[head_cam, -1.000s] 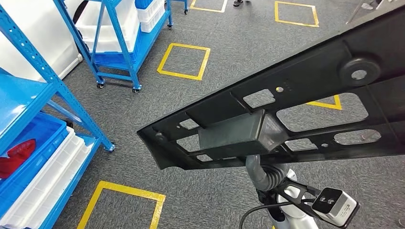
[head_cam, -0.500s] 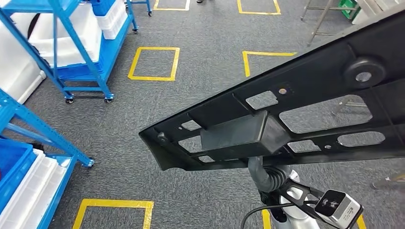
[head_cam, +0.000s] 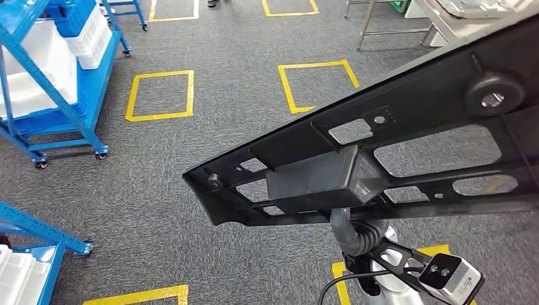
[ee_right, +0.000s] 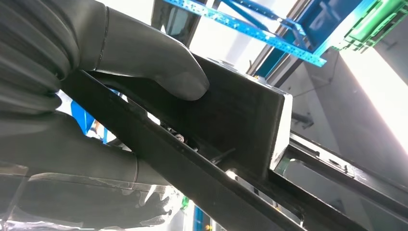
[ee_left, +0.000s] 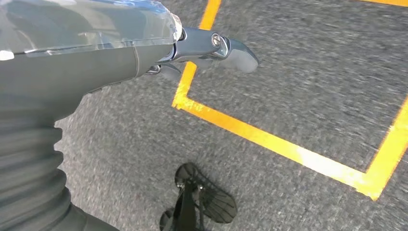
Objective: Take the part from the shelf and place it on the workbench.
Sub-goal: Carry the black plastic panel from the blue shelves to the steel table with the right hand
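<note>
The right hand (ee_right: 120, 62) grips the black panel part (head_cam: 394, 152) from below, at a boxy block on the part's underside: the thumb presses on one face of the block, and the remaining fingers wrap the rail beneath it. The left hand (ee_left: 211, 48) hangs low over the grey carpet floor (head_cam: 210, 165) with nothing in it; whether its fingers are spread or curled cannot be told.

The part is off the shelf and carried in the air ahead of the robot's chest, above the floor and its yellow tape squares (head_cam: 160, 95). It is a long, flat, perforated moulding with rectangular cut-outs and a round boss (head_cam: 494, 95) near the far end. Its long axis runs diagonally: the blunt near end points down and to the robot's left, and the other end rises to the right and out of view. The broad face is tilted toward the head camera.

Step in hand: transport to the workbench. A steel-legged table (head_cam: 407, 19) stands at the far right and is probably the target. Because the grip sits near one end, the long overhang will lever on the hand; the hold should be kept firm, turns slow, and the raised end clear of the blue shelving (head_cam: 57, 70).
</note>
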`<state>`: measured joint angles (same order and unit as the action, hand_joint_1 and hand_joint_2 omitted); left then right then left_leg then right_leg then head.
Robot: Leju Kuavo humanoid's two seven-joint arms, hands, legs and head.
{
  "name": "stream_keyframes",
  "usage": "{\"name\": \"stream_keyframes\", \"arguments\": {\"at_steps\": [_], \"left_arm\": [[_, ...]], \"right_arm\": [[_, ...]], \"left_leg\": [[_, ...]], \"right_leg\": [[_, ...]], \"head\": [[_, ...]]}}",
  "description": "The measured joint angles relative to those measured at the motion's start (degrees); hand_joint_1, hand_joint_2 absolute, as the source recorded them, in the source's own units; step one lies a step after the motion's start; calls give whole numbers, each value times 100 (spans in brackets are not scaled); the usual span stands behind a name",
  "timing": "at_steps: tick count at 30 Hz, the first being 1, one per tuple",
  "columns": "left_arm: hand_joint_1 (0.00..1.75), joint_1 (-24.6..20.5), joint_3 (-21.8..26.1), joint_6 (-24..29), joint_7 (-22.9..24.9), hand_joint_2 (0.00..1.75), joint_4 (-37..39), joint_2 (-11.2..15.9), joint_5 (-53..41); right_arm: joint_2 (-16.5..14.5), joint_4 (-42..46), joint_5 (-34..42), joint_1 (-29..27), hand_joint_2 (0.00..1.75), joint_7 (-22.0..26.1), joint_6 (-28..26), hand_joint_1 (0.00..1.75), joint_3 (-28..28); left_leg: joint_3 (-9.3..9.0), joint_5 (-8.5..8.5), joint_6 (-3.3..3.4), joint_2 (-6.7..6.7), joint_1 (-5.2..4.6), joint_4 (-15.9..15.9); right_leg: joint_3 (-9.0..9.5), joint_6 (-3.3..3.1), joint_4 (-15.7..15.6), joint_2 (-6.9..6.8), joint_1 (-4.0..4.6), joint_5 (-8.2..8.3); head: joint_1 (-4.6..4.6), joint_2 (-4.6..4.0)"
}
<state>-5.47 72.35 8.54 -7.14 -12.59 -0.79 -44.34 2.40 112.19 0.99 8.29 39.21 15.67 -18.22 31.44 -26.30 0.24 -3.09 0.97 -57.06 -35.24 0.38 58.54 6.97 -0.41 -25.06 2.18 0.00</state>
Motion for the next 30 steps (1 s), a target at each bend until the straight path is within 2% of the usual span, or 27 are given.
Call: {"name": "stream_keyframes", "arguments": {"at_steps": [1,3,4,5,6,7,8,10,11,12,14,15,16,17,18,20,21,22,23,24,25,26,28,30], "left_arm": [[0,-3,6,-15,-11,175,0,1,-1],[0,14,19,-39,-31,175,0,0,-4],[0,27,27,-50,-40,175,0,0,-7],[0,35,35,-59,-50,175,0,0,-12],[0,37,41,-70,-60,175,0,1,-19],[0,33,45,-82,-67,175,0,1,-29],[0,27,46,-95,-72,175,0,1,-43],[0,19,46,-118,-80,175,0,1,-63],[0,18,46,-124,-82,175,0,2,-68],[0,18,46,-128,-85,175,0,2,-69],[0,12,46,-135,-86,175,0,2,-75],[0,5,45,-141,-85,175,0,2,-90],[0,0,45,-146,-80,175,0,2,-109],[0,1,44,-150,-73,175,0,4,-130],[0,10,44,-152,-65,175,0,9,-154],[0,40,44,-153,-38,175,0,28,-182],[0,50,44,-153,-28,175,0,36,-191],[0,54,44,-155,-20,175,0,42,-193],[0,54,44,-156,-20,175,0,46,-193],[0,52,44,-158,-22,175,-1,54,-193],[0,51,44,-161,-26,175,-1,66,-193],[0,49,43,-163,-31,175,-1,76,-193],[0,54,42,-167,-38,175,-2,90,-192],[0,62,42,-169,-41,175,-2,90,-190]], "right_arm": [[0,0,4,3,175,0,-4,175,1],[0,-4,11,7,175,0,-15,175,2],[0,-11,12,3,175,0,-20,175,2],[0,-22,14,-4,175,0,-26,175,2],[0,-33,16,-12,175,0,-31,175,3],[0,-41,20,-20,175,0,-36,175,7],[0,-45,26,-26,175,0,-40,175,16],[0,-45,36,-34,175,0,-46,175,42],[0,-44,43,-36,175,0,-48,175,54],[0,-44,47,-41,175,0,-48,175,65],[0,-41,48,-60,175,0,-56,175,83],[0,-36,39,-72,175,0,-68,175,92],[-1,-31,24,-81,175,0,-92,175,97],[-4,-27,8,-93,175,0,-117,175,99],[-9,-26,-3,-108,175,0,-145,175,101],[-25,-28,-19,-159,175,0,-192,175,104],[-29,-28,-24,-190,175,0,-210,175,107],[-33,-28,-28,-218,175,0,-223,175,112],[-34,-28,-31,-242,175,0,-228,175,118],[-36,-28,-35,-257,175,0,-230,175,125],[-37,-27,-40,-265,175,0,-229,175,131],[-39,-26,-45,-268,175,0,-228,175,135],[-45,-18,-57,-276,175,0,-227,175,141],[-48,-3,-63,-289,175,0,-227,175,149]], "left_leg": [[-13,15,37,83,4,28],[-24,16,84,251,-14,51],[-23,8,91,341,-25,50],[-24,-1,94,429,-31,48],[-27,-11,92,513,-34,47],[-37,-22,85,588,-36,46],[-54,-37,73,652,-36,45],[-97,-76,27,759,-53,39],[-116,-97,-3,809,-65,36],[-134,-116,-36,861,-76,35],[-168,-154,-104,943,-69,37],[-175,-199,-135,877,-55,-1],[-141,-290,-157,756,-40,-122],[-38,-442,-175,597,-26,-374],[138,-637,-184,451,-21,-759],[567,-975,-201,353,-19,-1591],[710,-1009,-207,344,-19,-1822],[740,-915,-208,341,-17,-1810],[659,-714,-206,328,-12,-1570],[491,-458,-204,285,-1,-1165],[305,-257,-203,164,16,-736],[160,-127,-194,44,30,-396],[58,-79,-150,-100,37,-128],[59,-54,-68,4,20,-100]], "right_leg": [[-84,26,170,-168,9,-107],[-419,68,850,-546,10,-466],[-619,91,1245,-617,-5,-625],[-762,109,1521,-648,-21,-701],[-802,121,1597,-665,-33,-673],[-714,125,1433,-690,-41,-545],[-514,119,1067,-750,-41,-356],[-72,63,255,-998,-3,-82],[55,25,19,-1077,23,-30],[102,-14,-79,-1105,52,-31],[107,-82,-102,-965,60,-22],[125,-115,-129,-901,48,-12],[146,-149,-156,-843,31,0],[167,-178,-177,-784,14,9],[173,-195,-181,-721,18,7],[174,-215,-173,-579,27,1],[176,-217,-166,-502,30,-3],[181,-214,-157,-427,29,-8],[191,-204,-144,-348,26,-17],[202,-186,-127,-272,19,-30],[203,-161,-103,-202,17,-47],[186,-131,-72,-132,18,-61],[124,-64,-33,-17,15,-59],[82,8,-38,69,-9,-37]], "head": [[0,0],[0,0],[0,0],[0,0],[0,0],[1,0],[1,0],[1,0],[1,0],[1,0],[1,0],[0,0],[0,0],[0,0],[0,0],[1,0],[1,0],[1,0],[1,0],[1,0],[1,0],[1,0],[1,0],[1,0]]}}
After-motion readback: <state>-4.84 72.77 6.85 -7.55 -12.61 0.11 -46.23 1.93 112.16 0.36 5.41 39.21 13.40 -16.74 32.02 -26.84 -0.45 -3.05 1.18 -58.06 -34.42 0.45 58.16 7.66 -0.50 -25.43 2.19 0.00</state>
